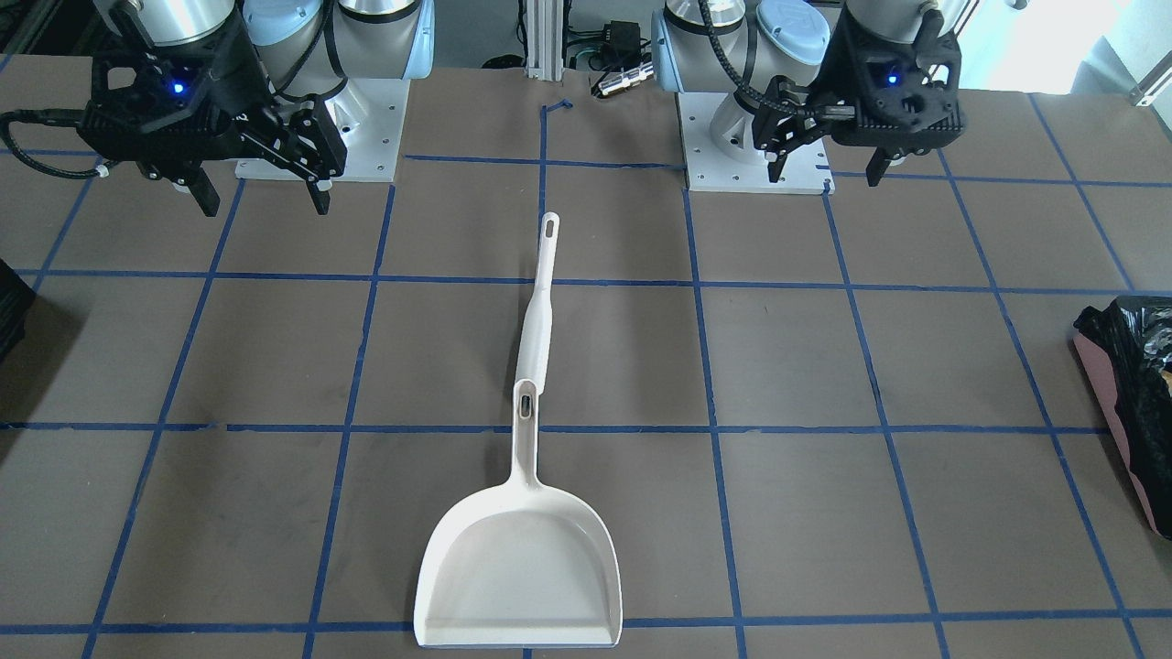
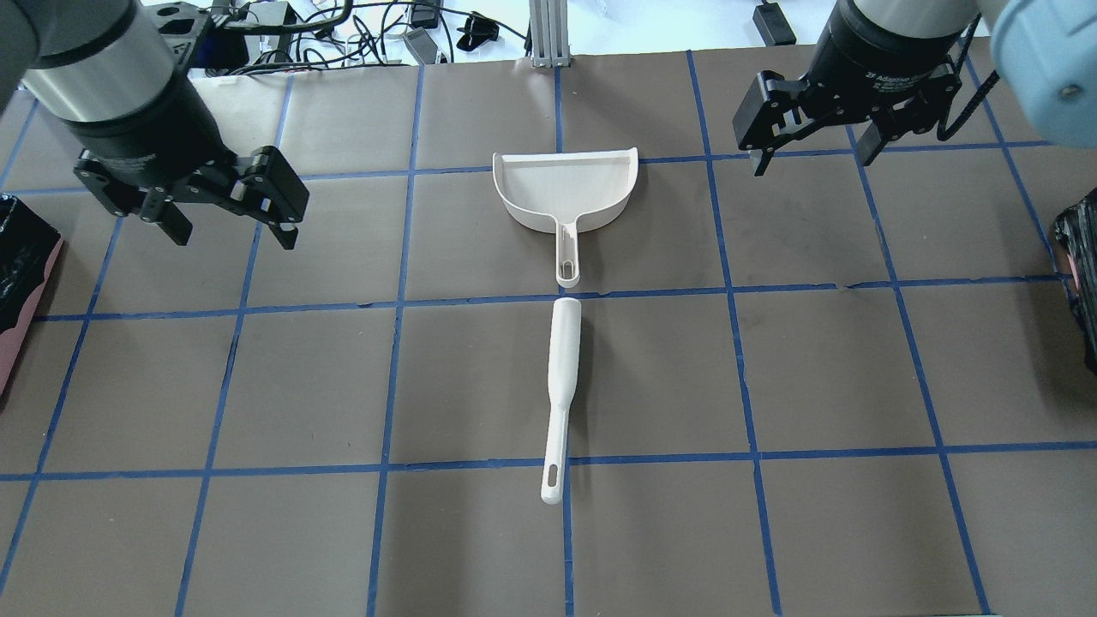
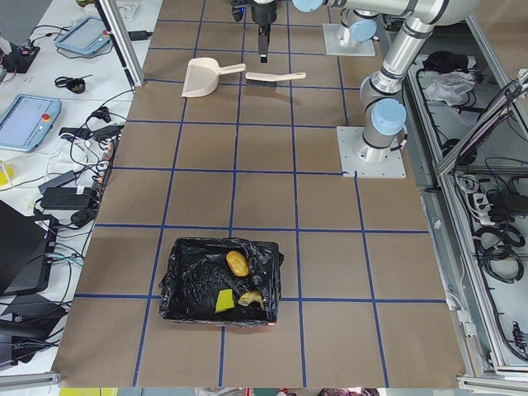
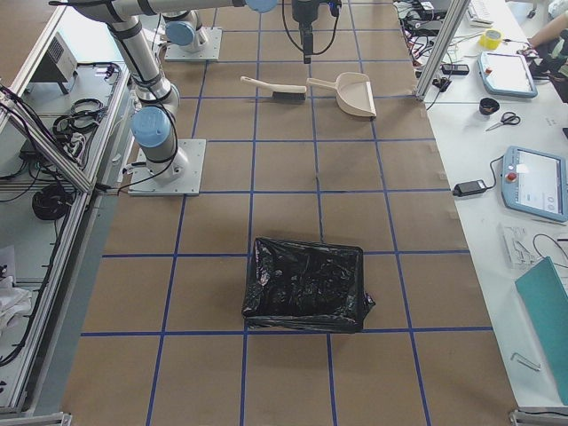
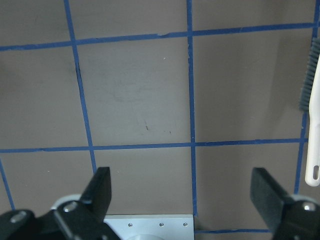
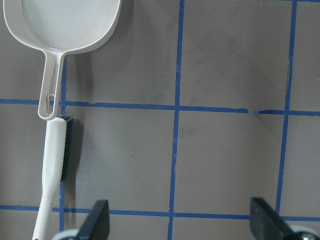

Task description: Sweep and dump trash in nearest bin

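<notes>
Trash [image 3: 238, 266] lies inside the bin [image 3: 169, 289] at the robot's left end of the surface [image 2: 257, 386]; the left arm is moving, the right hovers idle.
Three pieces show on the black liner [image 3: 194, 280]: one brown lump [image 3: 237, 262], one sponge [image 3: 223, 302], one bread-like piece [image 3: 251, 298]. One dustpan [image 2: 566, 188] and one brush [image 2: 564, 377] lie end to end mid-surface, well apart from either arm. The left end effector [image 2: 233, 238] and right end effector [image 2: 812, 161] hang with fingers spread apart, holding nothing. A second bin [image 4: 257, 293] stands at the opposite end, making two. Sweeping and dumping look finished; likely nothing remains but parking the arms.
</notes>
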Controlling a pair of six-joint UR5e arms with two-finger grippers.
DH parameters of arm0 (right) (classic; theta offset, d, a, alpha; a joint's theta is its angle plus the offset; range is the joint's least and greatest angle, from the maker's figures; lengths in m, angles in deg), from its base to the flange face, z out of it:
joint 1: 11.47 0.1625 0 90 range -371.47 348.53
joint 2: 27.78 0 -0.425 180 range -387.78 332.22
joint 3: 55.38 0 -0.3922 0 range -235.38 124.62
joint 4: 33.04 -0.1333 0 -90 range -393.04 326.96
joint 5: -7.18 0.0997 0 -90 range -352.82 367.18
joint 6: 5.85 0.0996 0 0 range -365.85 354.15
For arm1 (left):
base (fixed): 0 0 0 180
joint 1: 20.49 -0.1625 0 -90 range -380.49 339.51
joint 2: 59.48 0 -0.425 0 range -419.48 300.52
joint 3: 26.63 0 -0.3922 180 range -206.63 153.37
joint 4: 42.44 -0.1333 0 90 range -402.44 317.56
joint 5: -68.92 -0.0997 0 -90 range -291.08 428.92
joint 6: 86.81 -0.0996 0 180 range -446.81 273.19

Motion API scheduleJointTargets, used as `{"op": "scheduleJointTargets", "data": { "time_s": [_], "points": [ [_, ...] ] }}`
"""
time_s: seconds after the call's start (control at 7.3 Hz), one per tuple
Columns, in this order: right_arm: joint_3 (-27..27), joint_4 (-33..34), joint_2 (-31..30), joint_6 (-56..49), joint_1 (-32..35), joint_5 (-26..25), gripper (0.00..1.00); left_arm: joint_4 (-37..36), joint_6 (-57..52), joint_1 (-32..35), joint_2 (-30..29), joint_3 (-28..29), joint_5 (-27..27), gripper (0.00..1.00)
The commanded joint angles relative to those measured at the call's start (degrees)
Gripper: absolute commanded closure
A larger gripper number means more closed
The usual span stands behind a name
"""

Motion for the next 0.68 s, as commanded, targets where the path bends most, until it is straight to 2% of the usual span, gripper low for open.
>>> {"op": "scheduleJointTargets", "data": {
  "time_s": [0.0,0.14,0.27,0.41,0.55],
  "points": [
    [-0.08,0.00,-0.02,0.00,0.00,0.00,0.00,-0.61,-1.58,-3.29,0.87,-0.14,0.20,0.00],
    [0.01,0.00,0.07,-0.09,-0.09,0.00,0.00,-0.69,-1.22,-2.96,1.82,-0.23,0.64,0.00],
    [-0.08,0.00,0.07,-0.09,-0.09,0.00,0.00,-0.69,1.31,-2.78,2.36,0.12,4.91,0.00],
    [0.01,0.09,0.07,-0.17,-0.09,0.00,0.00,-0.69,3.86,-2.69,2.45,-0.23,6.69,0.00],
    [-0.08,0.35,-0.02,0.00,-0.09,0.00,0.00,-0.61,3.36,-2.78,2.71,-0.49,6.62,0.00]
  ]
}}
